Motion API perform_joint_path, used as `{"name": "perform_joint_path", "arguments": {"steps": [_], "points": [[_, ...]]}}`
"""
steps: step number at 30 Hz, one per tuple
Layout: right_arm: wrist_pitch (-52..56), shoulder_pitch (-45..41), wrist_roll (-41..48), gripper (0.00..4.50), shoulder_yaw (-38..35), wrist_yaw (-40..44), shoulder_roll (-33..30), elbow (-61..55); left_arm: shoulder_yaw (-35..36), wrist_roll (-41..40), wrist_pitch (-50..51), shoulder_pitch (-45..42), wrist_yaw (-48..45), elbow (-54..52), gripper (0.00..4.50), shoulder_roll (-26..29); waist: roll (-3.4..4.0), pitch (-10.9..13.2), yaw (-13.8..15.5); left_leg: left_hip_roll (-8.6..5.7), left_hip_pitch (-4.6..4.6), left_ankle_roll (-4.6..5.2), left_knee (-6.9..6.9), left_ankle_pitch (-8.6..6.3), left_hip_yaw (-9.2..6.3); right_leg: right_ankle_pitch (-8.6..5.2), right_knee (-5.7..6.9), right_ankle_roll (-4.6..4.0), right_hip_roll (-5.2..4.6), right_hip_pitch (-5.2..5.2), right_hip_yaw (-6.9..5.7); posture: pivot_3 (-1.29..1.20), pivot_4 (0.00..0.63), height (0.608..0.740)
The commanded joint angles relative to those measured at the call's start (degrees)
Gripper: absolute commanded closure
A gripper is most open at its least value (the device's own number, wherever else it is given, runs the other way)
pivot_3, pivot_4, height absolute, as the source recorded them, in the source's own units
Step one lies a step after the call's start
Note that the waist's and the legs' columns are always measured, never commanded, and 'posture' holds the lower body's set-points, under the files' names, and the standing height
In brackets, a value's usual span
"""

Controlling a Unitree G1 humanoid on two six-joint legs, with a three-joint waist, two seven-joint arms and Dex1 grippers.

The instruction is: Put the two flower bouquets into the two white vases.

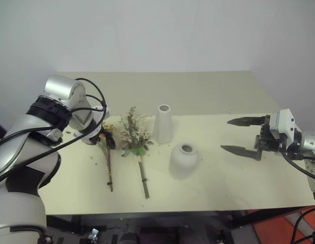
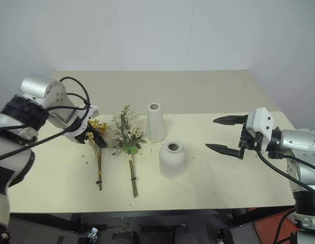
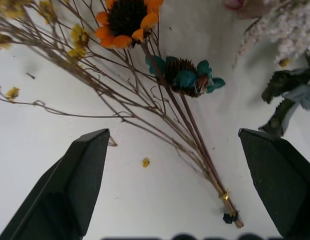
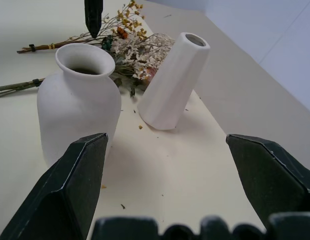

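The near edge of the table [image 2: 208, 201] at 6 o'clock is bare, and a narrow free strip runs between it and the stem ends; at 3 o'clock the right gripper [image 2: 225, 134] hangs above open tabletop with its two fingers spread wide and nothing between them, pointing level toward 9 o'clock at the vases, well apart from them.

The round vase [image 2: 172, 159] stands upright near the middle, mouth up; just behind it, toward 12 o'clock, the tall vase [image 2: 156, 122] stands upright too, near it but not touching.

At 9 o'clock of the vases both bouquets lie flat, long axes running near to far, tied stems pointing to 6 o'clock and heads to 12 o'clock; the white and pink bouquet [image 2: 128, 136] is just beside the vases, the yellow bouquet [image 2: 97, 133] lies near it at 9 o'clock, its stem [image 3: 195, 150] leaning a little.

The left gripper [image 3: 175, 185] is above the yellow bouquet, pointing steeply down, released, fingers standing on both sides of the stems without touching them.

Behind the vases, the far part of the table is free up to the wall [image 2: 162, 35].
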Motion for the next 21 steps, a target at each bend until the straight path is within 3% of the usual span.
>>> {"name": "perform_joint_path", "arguments": {"steps": [1,15,18,21], "points": [[-0.82,-0.69,0.86,0.03,-0.85,0.0,-0.12,-1.62,0.73,-2.16,0.2,-2.05,3.87,2.78,0.0,-0.61,0.0,0.01,-0.01,0.0,0.0,0.0,0.0,0.0,0.0,0.0,0.0,0.0,0.0,0.0,0.0,0.0,0.15,0.74],[-0.51,0.5,1.2,0.03,-1.46,-0.56,-0.05,-2.85,10.36,1.41,0.2,2.04,13.58,11.57,0.0,-8.79,-0.02,0.01,0.33,-0.06,-0.02,-0.01,0.02,0.0,0.0,0.02,-0.03,0.03,-0.05,0.02,0.0,0.0,0.15,0.74],[-0.29,0.71,1.44,0.0,-1.6,-0.51,-0.18,-3.25,11.72,1.75,0.2,2.66,14.62,11.81,0.61,-9.64,-0.02,0.02,0.37,-0.06,-0.03,-0.01,0.03,0.01,0.0,0.03,-0.02,0.05,-0.05,0.02,0.0,0.0,0.15,0.74],[0.34,0.82,2.31,0.0,-1.59,0.4,-0.38,-3.52,12.6,1.87,0.2,2.83,15.42,12.13,1.56,-9.75,-0.02,0.02,0.35,-0.06,-0.03,-0.01,0.04,0.01,0.0,0.03,-0.03,0.05,-0.05,0.02,0.0,0.0,0.15,0.74]]}}
